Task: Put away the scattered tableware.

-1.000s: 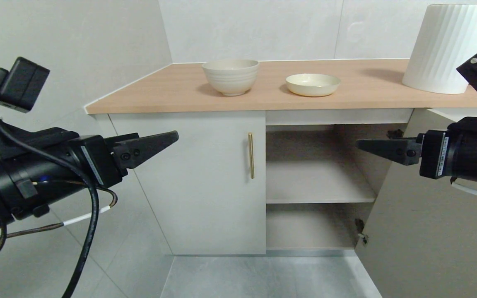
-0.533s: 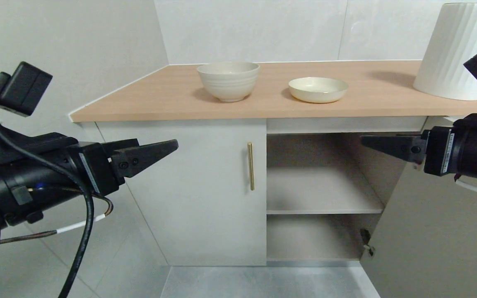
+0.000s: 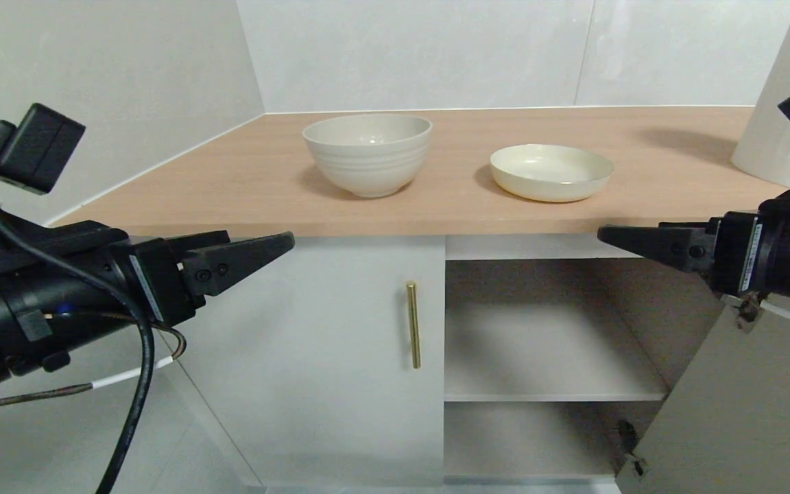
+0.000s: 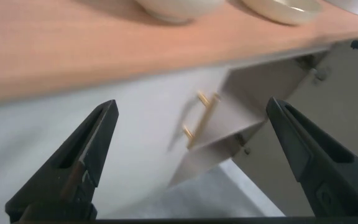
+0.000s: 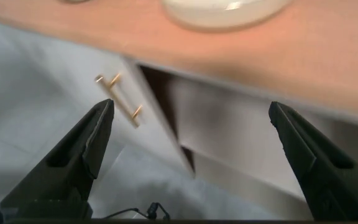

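**A:** So, what are the fingers (image 4: 86, 155) holding?

**B:** Nothing. The left gripper (image 3: 278, 243) has its fingers spread wide with nothing between them, and so does the right gripper (image 3: 614, 237). Both hang in front of the cabinet (image 3: 505, 247), just below the edge of the countertop (image 3: 230, 192).

**A:** And the tableware?

**B:** The deep bowl (image 3: 367, 154) and the shallow dish (image 3: 551, 171) sit side by side on the countertop, apart from each other and from both grippers.

**A:** Anything put away?

**B:** Not yet, I'd say. The right cabinet door (image 3: 745, 412) stands open on a shelf (image 3: 539, 350) ready to take them. The left door (image 3: 313, 370), with its brass handle (image 3: 413, 324), is closed. Both pieces remain to be grasped and shelved.
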`<state>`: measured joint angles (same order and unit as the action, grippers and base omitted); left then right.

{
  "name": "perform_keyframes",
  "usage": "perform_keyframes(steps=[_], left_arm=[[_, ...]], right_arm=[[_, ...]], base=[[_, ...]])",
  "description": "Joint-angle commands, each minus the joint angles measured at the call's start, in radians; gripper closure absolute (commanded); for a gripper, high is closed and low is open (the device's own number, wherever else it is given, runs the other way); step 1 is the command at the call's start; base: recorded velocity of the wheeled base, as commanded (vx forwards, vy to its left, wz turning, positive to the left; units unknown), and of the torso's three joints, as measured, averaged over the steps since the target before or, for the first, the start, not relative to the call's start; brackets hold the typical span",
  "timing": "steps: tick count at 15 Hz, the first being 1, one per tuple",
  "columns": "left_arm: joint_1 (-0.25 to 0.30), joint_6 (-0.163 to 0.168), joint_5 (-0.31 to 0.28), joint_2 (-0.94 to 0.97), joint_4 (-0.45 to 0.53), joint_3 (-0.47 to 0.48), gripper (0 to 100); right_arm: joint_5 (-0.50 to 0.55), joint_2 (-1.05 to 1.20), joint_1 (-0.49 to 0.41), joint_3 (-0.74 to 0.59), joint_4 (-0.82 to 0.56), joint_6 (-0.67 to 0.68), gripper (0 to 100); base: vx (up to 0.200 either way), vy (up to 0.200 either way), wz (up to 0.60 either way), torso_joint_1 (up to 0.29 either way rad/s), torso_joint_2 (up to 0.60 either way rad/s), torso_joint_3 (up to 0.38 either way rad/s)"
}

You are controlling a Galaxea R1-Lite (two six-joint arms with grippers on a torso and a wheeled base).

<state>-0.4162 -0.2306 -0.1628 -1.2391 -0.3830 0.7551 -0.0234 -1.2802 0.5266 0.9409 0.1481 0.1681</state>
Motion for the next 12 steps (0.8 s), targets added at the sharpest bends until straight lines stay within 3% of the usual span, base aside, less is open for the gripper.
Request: perform_keyframes(steps=[1, 4, 7, 12], left_arm=[[-0.004, -0.001, 0.000, 0.015, 0.001, 0.000, 0], [-0.004, -0.001, 0.000, 0.040, 0.001, 0.003, 0], [-0.004, -0.001, 0.000, 0.037, 0.001, 0.004, 0], [-0.004, -0.003, 0.000, 0.032, 0.003, 0.003, 0]], right_arm=[[0.000, 0.007, 0.000, -0.020, 0.027, -0.012, 0], [-0.004, 0.022, 0.000, -0.080, 0.123, -0.047, 0], [-0.004, 0.025, 0.000, -0.097, 0.136, -0.081, 0], [-0.006, 0.025, 0.000, -0.102, 0.137, -0.085, 0]], base=[[0.000, 0.000, 0.00, 0.000, 0.00, 0.000], [0.000, 0.000, 0.00, 0.000, 0.00, 0.000], [0.000, 0.000, 0.00, 0.000, 0.00, 0.000], [0.000, 0.000, 0.00, 0.080, -0.27, -0.273]])
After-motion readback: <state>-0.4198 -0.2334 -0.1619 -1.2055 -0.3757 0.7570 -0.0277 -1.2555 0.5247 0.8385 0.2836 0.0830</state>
